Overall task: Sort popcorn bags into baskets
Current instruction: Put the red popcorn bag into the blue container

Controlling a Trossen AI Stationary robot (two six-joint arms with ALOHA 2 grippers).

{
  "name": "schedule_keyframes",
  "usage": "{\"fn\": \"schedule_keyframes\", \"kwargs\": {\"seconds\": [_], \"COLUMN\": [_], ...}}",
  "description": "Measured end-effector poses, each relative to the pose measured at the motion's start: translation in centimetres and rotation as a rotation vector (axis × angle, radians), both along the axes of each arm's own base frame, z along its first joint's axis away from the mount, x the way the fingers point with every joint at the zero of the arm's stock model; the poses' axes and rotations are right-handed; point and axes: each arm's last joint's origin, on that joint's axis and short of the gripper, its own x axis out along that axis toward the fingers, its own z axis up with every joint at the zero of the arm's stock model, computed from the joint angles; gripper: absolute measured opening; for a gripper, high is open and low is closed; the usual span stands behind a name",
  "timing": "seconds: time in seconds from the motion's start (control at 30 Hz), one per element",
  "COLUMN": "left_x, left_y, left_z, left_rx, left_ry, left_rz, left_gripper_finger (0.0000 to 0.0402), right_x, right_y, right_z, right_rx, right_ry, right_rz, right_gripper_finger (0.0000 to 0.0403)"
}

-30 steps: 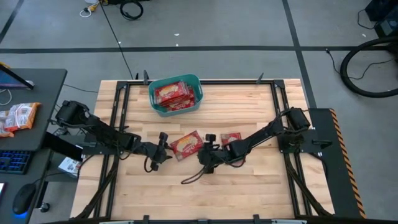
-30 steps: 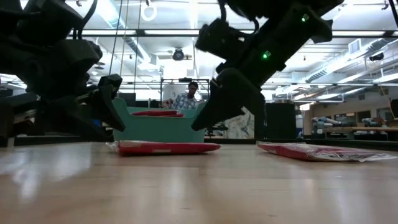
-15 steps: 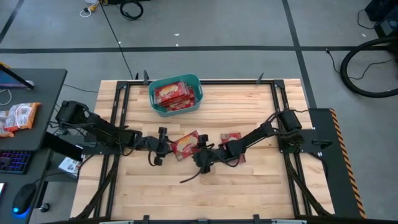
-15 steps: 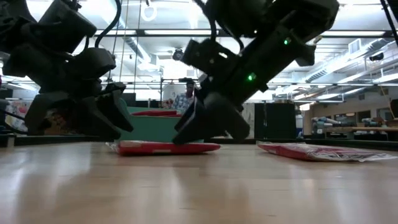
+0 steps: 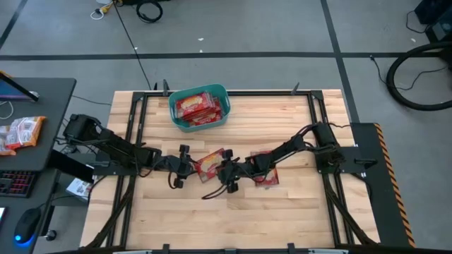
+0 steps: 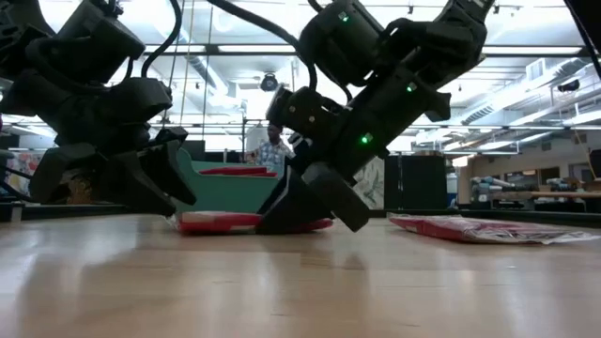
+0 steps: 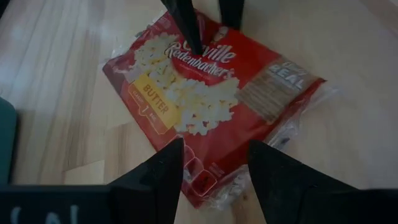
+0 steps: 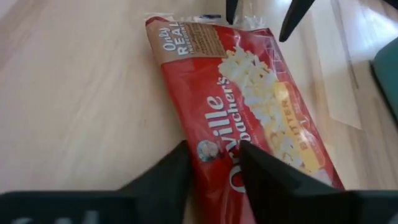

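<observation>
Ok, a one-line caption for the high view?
Both pincers, left and right, flank one popcorn bag mid-table; tub holds more.

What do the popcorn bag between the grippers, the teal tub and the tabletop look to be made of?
Popcorn bag: glossy printed plastic film, judging by the sheen and the clear crinkled edge.
Teal tub: likely moulded plastic, given its uniform colour and rounded corners; the finish is hard to tell.
Tabletop: pale wood planks with visible grain and seams, smooth and slightly reflective in the low view.

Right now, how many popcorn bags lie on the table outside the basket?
2: one bag between the two grippers at mid-table, another bag beneath the right arm, partly hidden. More sit in the basket.
</observation>
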Motion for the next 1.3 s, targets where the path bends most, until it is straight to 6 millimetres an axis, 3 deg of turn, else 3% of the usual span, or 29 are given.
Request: {"fn": "schedule_keyframes", "kwargs": {"seconds": [0.2, 0.5, 0.67, 0.8, 1.07, 1.3], "left_x": [-0.3, -1.1, -1.1, -1.1, -1.1, -1.1], "left_y": [-1.2, -3.0, -2.9, -2.9, -2.8, -2.7], "left_z": [0.6, 1.2, 1.3, 1.3, 1.3, 1.3], "left_rx": [0.014, 0.204, 0.278, 0.289, 0.298, 0.308], "left_ry": [-0.032, -0.069, -0.074, -0.07, -0.073, -0.074], "left_rz": [-0.076, -0.136, -0.095, -0.1, -0.091, -0.065], "left_gripper_finger": [0.0181, 0.0209, 0.0247, 0.0251, 0.0178, 0.0073], "right_x": [0.0, 0.6, 1.4, 1.9, 2.4, 2.7], "right_y": [-0.3, -0.4, -0.6, -1.2, -3.2, -3.6], "right_z": [0.0, 3.6, 4.7, 5.2, 5.8, 6.3], "right_rx": [0.027, 0.222, 0.356, 0.472, 0.794, 0.845], "right_ry": [-0.004, -0.03, -0.039, -0.061, -0.071, -0.102], "right_rz": [-0.022, -0.045, -0.03, -0.105, -0.216, -0.173], "right_gripper_finger": [0.0022, 0.0025, 0.0018, 0.0026, 0.0032, 0.0051]}}
